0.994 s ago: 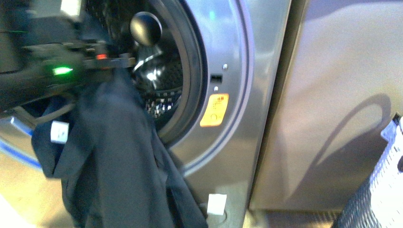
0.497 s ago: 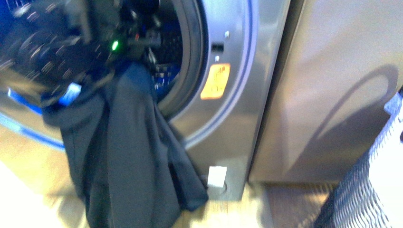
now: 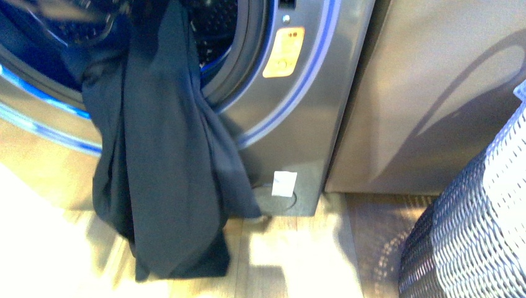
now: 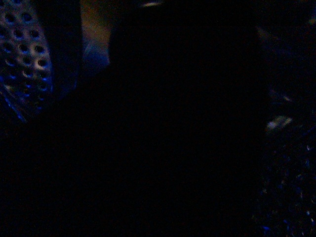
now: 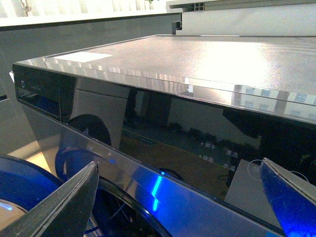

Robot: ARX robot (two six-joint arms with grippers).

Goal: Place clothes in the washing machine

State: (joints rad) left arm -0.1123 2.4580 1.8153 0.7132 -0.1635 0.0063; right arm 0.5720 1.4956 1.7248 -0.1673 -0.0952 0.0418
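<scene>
The clothes (image 3: 167, 155), a long dark navy garment, hang limp from the porthole of the silver-grey washing machine (image 3: 298, 118) down to the wooden floor. The upper end goes over the porthole rim into the drum, out of the front view's top edge. The yellow warning sticker (image 3: 283, 53) shows beside the porthole. My left gripper is shut on the clothes but does not show in the front view; the left wrist view is dark. In the right wrist view my right gripper (image 5: 180, 197) is open and empty, up by the washer's black control panel (image 5: 207, 133) and grey top.
A grey-beige cabinet (image 3: 434, 93) stands right of the washer. A white woven basket (image 3: 477, 230) is at the lower right. A small white tag (image 3: 284, 184) sits at the washer's base. The open door's blue-lit ring (image 3: 37, 124) lies at the left.
The view has shifted downward and the washer now sits higher in frame. My left arm, seen earlier at the porthole with the garment, is now only partly in view. More of the garment's hanging length shows.
</scene>
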